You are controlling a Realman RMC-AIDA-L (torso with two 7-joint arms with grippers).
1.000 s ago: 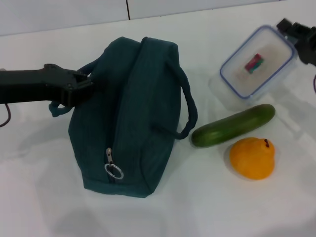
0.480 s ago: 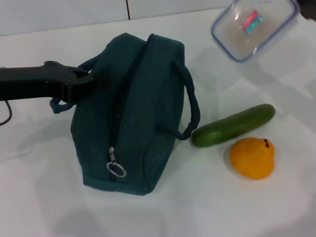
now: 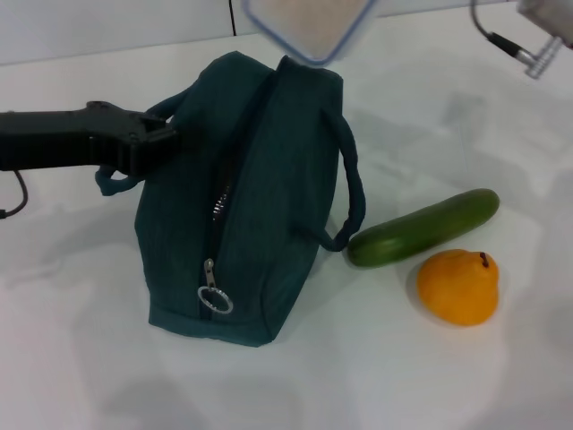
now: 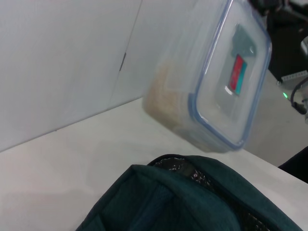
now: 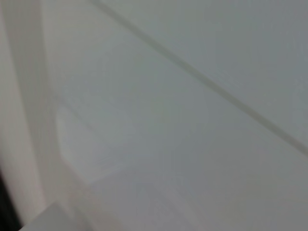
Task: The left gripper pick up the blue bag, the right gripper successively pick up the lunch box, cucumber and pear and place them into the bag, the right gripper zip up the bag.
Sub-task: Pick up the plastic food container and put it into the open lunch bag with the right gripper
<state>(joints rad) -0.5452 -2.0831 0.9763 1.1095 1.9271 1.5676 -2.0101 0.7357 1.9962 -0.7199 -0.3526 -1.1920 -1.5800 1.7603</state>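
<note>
The blue bag (image 3: 260, 206) lies on the white table, its zipper partly open with silver lining showing (image 4: 185, 168). My left gripper (image 3: 161, 139) reaches in from the left and is shut on the cloth of the bag's left side. The lunch box (image 3: 304, 22) hangs in the air above the bag's far end, cut off by the head view's top edge. The left wrist view shows it tilted, sticker outward (image 4: 216, 82), with my right gripper (image 4: 262, 8) dark at its upper corner, holding it. The cucumber (image 3: 423, 227) and pear (image 3: 457, 285) lie right of the bag.
A metal ring pull (image 3: 215, 301) hangs at the bag's near end. My right arm's silver wrist and cable (image 3: 537, 40) show at the head view's top right. A white wall (image 3: 116, 22) rises behind the table.
The lunch box has risen off the table at the right and travelled left to hang over the bag. The bag has tipped slightly in the left gripper's hold.
</note>
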